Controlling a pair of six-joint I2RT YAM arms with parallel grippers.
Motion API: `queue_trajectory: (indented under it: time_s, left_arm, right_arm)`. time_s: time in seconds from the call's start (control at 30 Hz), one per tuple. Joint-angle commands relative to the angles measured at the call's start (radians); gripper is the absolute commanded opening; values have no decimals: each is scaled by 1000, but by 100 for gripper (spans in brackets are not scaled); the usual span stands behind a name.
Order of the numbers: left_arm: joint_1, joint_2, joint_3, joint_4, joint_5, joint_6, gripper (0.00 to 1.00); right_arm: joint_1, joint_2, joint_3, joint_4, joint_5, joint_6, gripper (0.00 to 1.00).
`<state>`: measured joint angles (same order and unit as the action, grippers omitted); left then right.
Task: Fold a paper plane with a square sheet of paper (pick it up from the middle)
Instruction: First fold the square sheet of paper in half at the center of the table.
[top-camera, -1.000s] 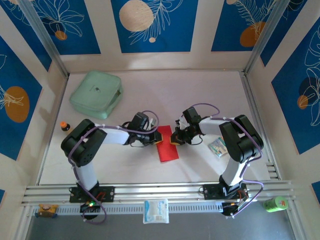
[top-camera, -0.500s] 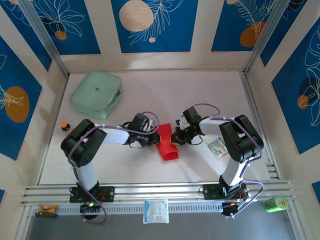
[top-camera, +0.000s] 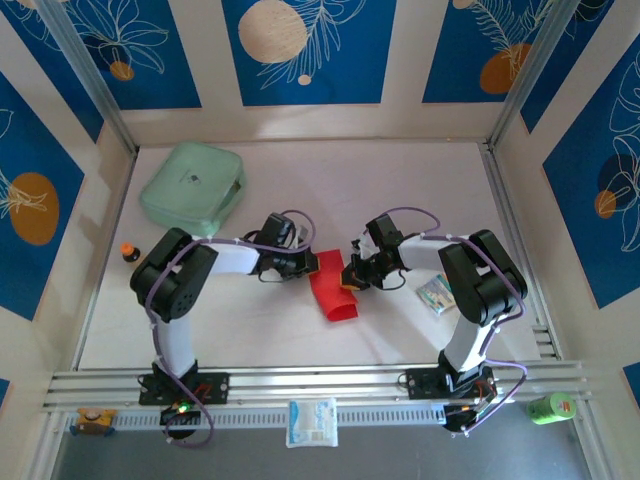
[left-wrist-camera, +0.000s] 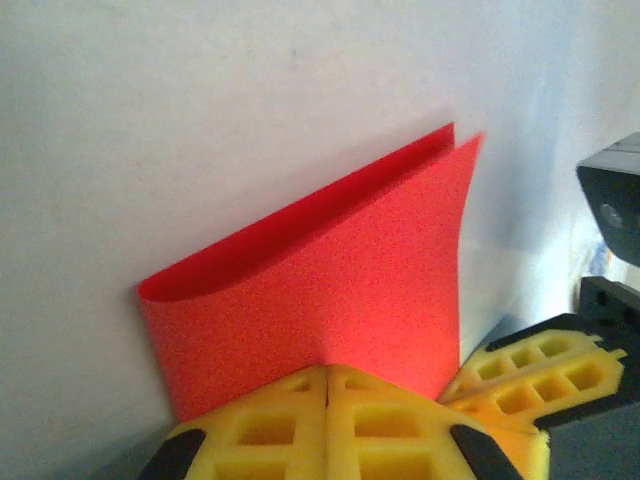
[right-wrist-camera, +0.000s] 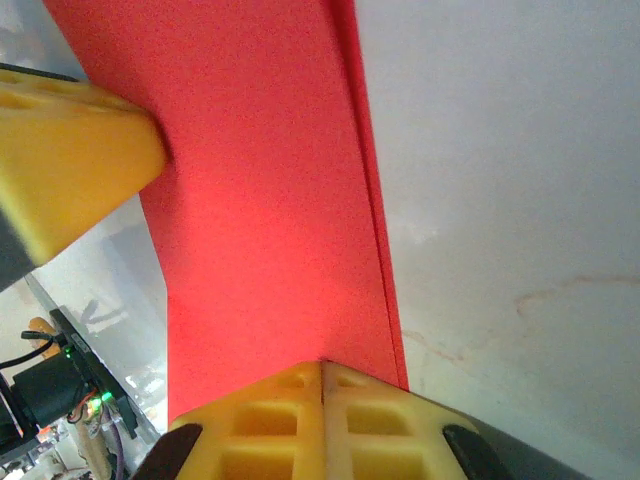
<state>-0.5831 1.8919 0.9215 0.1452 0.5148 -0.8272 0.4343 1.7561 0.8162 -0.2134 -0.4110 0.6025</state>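
The square sheet of paper (top-camera: 331, 289) is bright red and bent over on itself into a loose fold, lying at the middle of the table between the two arms. My left gripper (top-camera: 313, 266) is shut on its left edge; in the left wrist view the red paper (left-wrist-camera: 330, 270) curls up from the closed yellow jaws of my left gripper (left-wrist-camera: 327, 372). My right gripper (top-camera: 348, 274) is shut on the paper's right edge. The right wrist view has the folded paper (right-wrist-camera: 260, 200) running away from my right gripper (right-wrist-camera: 322, 366), with the left gripper's yellow fingers (right-wrist-camera: 70, 150) at the upper left.
A mint-green rounded case (top-camera: 192, 187) lies at the back left. A small white packet (top-camera: 436, 294) sits in front of the right forearm. A small orange-topped thing (top-camera: 128, 252) stands by the left wall. A white pack (top-camera: 311, 421) and a green can (top-camera: 548, 407) rest on the front rail.
The flat sheet has been lifted and bent over into a loose fold. The left gripper has moved toward the back and slightly left with its edge of the paper; the right gripper has barely moved.
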Motion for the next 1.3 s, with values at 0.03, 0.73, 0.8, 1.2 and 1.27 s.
queue_trajectory:
  time_s: [0.03,0.73,0.8,1.2,1.27]
  left_arm:
    - [15,42,-14,-25,2,42,0]
    - [79,82,69,-46,59,108,0]
    - [87,90,75,-60,46,119,0]
    - [137,97,159,-161,-54,134,0]
    - [140,103,183,-186,-65,134,0]
  right_arm:
    - [-11,20,-41,-73,112,8,0]
    - [-11,22,-39,-73,107,7,0]
    - [-11,20,-41,-73,109,8,0]
    - [-11,11,-56,-66,110,13,0]
    - [-11,10,-58,-67,110,14,0]
